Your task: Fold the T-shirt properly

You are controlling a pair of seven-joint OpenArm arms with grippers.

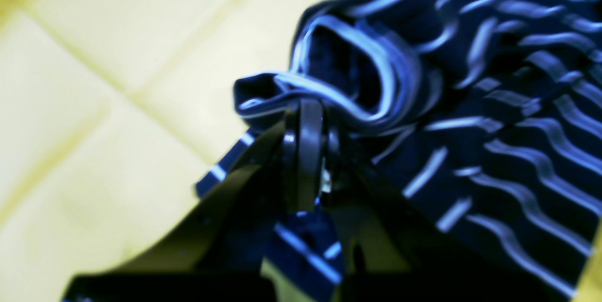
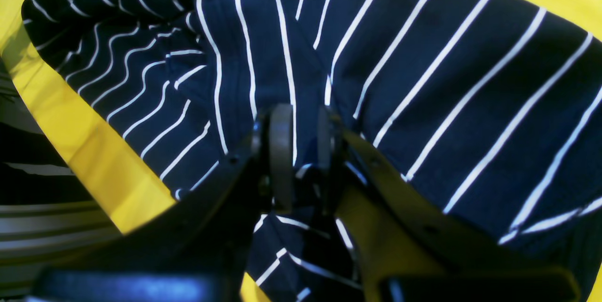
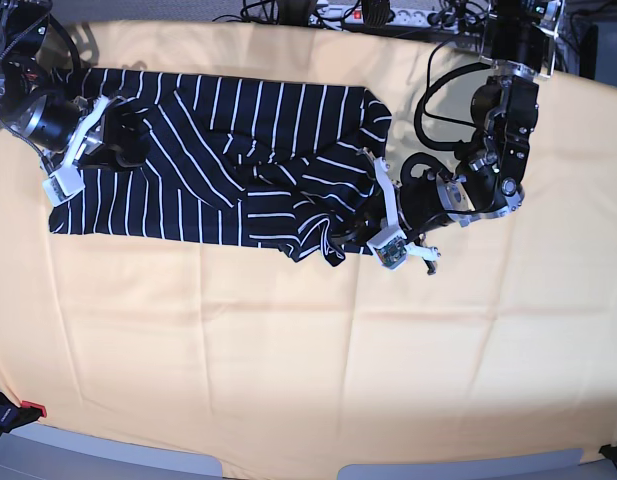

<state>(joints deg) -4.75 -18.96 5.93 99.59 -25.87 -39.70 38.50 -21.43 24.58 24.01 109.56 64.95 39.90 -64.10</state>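
The T-shirt point(image 3: 218, 150), dark navy with thin white stripes, lies crumpled across the back left of the table. Its right half is bunched into folds. My left gripper point(image 3: 350, 232) is at the shirt's lower right corner. In the left wrist view it point(image 1: 305, 109) is shut above the T-shirt point(image 1: 470, 104). My right gripper point(image 3: 123, 148) is at the shirt's left end. In the right wrist view it point(image 2: 303, 137) is part open above the T-shirt point(image 2: 447, 81), with fabric in view between the fingers point(image 2: 281, 142).
The yellow-orange table cloth point(image 3: 288, 360) covers the whole table. A power strip and cables point(image 3: 388, 14) lie along the back edge. A small red and black clamp point(image 3: 10, 410) sits at the front left corner.
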